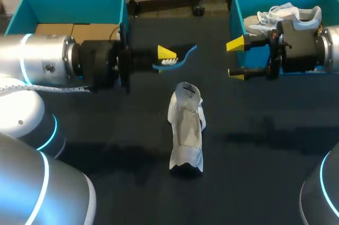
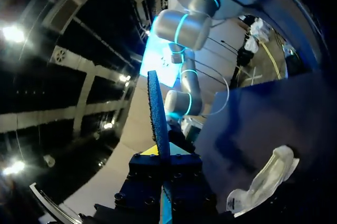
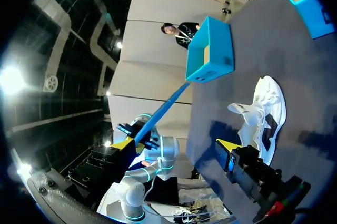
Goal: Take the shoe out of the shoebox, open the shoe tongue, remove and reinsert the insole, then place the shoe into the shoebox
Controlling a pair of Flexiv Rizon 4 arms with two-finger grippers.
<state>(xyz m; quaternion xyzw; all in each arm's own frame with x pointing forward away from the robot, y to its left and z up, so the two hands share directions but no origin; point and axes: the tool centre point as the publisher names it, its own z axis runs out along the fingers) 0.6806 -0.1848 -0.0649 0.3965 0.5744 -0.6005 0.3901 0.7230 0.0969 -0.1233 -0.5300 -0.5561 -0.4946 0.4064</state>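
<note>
Insole [image 1: 185,54]: blue, clamped in left end effector [image 1: 165,55], pointing right.
Right end effector [image 1: 235,60]: fingers wide apart, empty.
Shoe [image 1: 186,129]: white, middle of worktop [image 1: 265,172], long axis near-to-far, nearward of both and between them; left arm judged the closer.

Dark table [image 1: 265,145] bears a white shoe [image 1: 186,129] mid-surface; left shoebox [image 1: 79,8] and right shoebox [image 1: 254,2] sit along its far edge.

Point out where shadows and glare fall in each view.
Head view: the white shoe stands out bright on the dark table, with faint arm shadows either side. Left wrist view: the insole in the left gripper is backlit, dark. Right wrist view: dark shadows flank the shoe.
</note>
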